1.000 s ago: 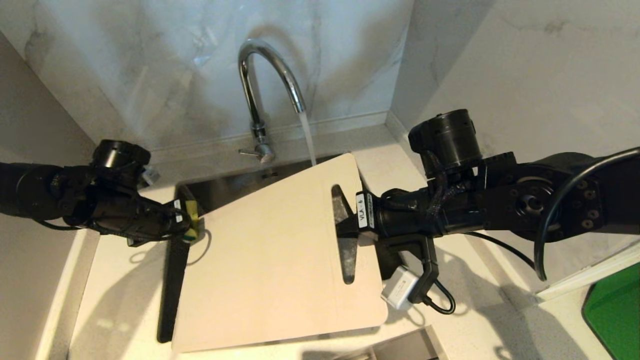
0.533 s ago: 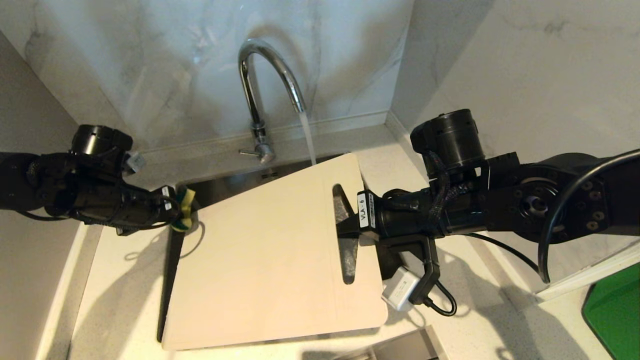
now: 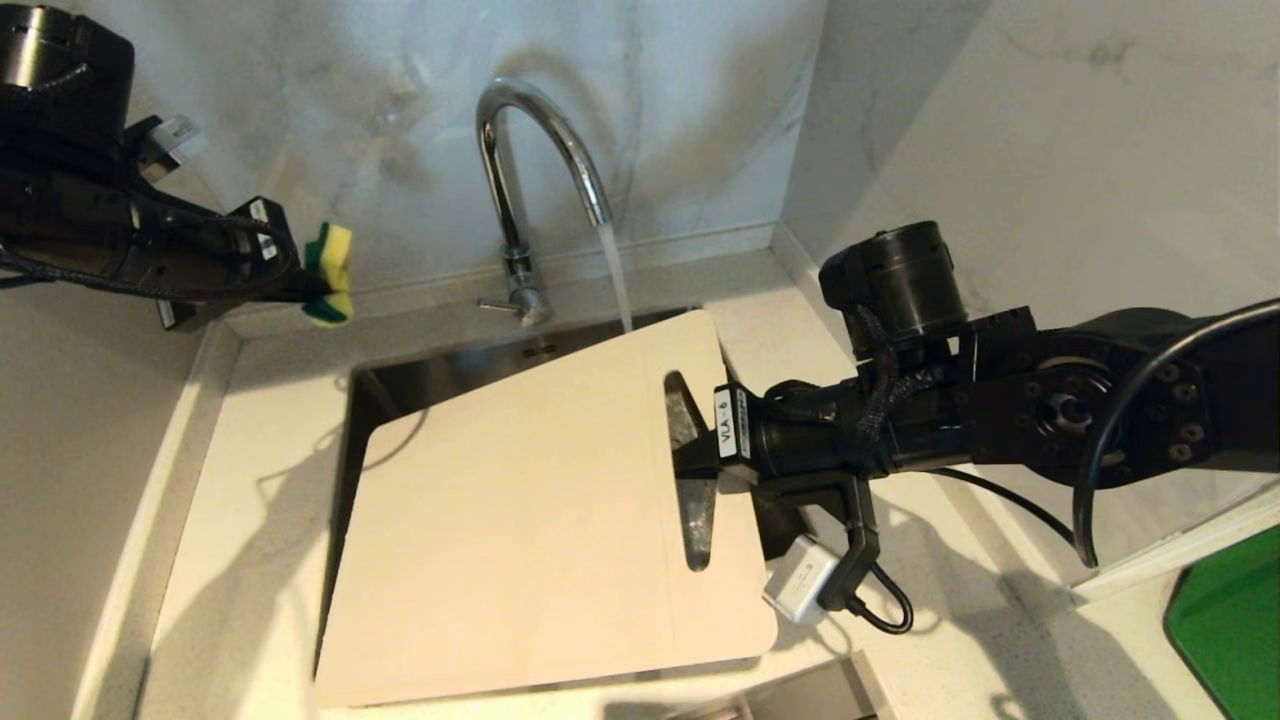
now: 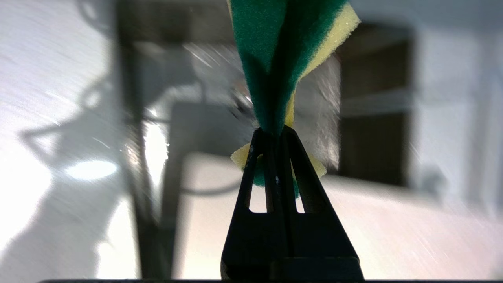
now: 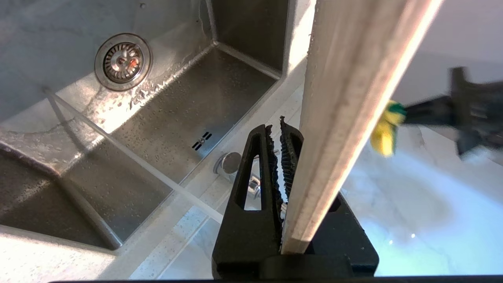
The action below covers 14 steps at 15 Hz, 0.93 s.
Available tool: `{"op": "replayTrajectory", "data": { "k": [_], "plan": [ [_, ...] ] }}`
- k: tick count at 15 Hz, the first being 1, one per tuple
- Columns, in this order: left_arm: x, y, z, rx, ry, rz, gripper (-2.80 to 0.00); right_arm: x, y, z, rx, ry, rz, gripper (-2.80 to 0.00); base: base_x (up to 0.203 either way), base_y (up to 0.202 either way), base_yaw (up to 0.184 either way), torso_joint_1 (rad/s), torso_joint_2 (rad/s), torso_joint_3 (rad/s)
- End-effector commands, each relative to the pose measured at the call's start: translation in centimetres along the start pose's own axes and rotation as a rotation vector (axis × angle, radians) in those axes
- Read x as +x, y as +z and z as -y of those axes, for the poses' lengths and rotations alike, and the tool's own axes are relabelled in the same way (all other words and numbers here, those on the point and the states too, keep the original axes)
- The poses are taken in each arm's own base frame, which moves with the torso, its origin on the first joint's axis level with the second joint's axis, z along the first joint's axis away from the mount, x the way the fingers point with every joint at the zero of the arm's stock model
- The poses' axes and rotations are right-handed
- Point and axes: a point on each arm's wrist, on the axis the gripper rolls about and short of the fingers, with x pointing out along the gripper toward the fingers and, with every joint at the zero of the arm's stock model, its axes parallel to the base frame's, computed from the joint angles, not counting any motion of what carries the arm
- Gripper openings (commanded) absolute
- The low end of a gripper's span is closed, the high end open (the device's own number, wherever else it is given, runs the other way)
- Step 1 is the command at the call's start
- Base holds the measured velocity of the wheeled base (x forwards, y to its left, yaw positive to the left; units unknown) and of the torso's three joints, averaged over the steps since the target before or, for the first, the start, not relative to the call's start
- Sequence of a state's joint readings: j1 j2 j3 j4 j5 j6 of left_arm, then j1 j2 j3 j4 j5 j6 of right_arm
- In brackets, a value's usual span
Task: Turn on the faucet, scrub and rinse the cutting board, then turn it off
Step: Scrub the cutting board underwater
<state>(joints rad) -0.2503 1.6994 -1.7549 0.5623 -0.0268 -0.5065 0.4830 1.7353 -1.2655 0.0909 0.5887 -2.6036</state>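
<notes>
The chrome faucet [image 3: 530,150] stands behind the sink, with water running from its spout [image 3: 615,275] past the far edge of the cutting board. The cream cutting board [image 3: 530,520] hangs tilted over the sink. My right gripper [image 3: 690,455] is shut on it at the handle slot, and the board's edge [image 5: 346,118] runs beside the fingertips [image 5: 279,129]. My left gripper [image 3: 305,285] is raised at the back left, clear of the board and shut on a yellow-green sponge [image 3: 328,262]. The folded sponge [image 4: 283,51] sticks out past the pinched tips [image 4: 273,131].
The steel sink [image 3: 450,375] lies under the board, and its drain [image 5: 123,61] is wet. Marble walls close in the back and the right. The faucet's lever [image 3: 497,304] points left. A green object [image 3: 1230,630] lies at the right edge of the counter.
My left arm has lifted the sponge off the board's left edge, up and back toward the wall. The board's near-left corner has sunk a little. The right arm held still and water kept running.
</notes>
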Motion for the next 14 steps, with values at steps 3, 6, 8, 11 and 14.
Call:
{"op": "replayTrajectory", "data": {
  "k": [3,6,8,11,14],
  "plan": [
    [-2.3,-7.0,6.9,0.094,-0.198,-0.213,-2.80,0.3,-0.1,-0.2,-0.019,-0.006,-0.006,-2.80,0.000,0.000,0.000,0.000,0.00,0.000],
    [-0.9,-11.0,11.2,0.157,-0.229,-0.230,-2.80,0.3,-0.1,-0.5,-0.011,0.001,-0.007,-2.80,0.000,0.000,0.000,0.000,0.00,0.000],
    [-0.8,-12.7,13.0,0.184,-0.246,-0.216,-2.80,0.1,-0.2,-0.6,-0.011,0.003,-0.015,-2.80,0.000,0.000,0.000,0.000,0.00,0.000],
    [0.1,-14.0,13.4,0.181,-0.209,-0.230,-2.80,-0.1,-0.1,-0.8,-0.005,0.008,-0.015,-2.80,0.000,0.000,0.000,0.000,0.00,0.000],
    [0.7,-14.8,12.3,0.179,-0.146,-0.240,-2.80,-0.1,0.1,-1.0,0.002,0.015,-0.009,-2.80,0.000,0.000,0.000,0.000,0.00,0.000]
  ]
}}
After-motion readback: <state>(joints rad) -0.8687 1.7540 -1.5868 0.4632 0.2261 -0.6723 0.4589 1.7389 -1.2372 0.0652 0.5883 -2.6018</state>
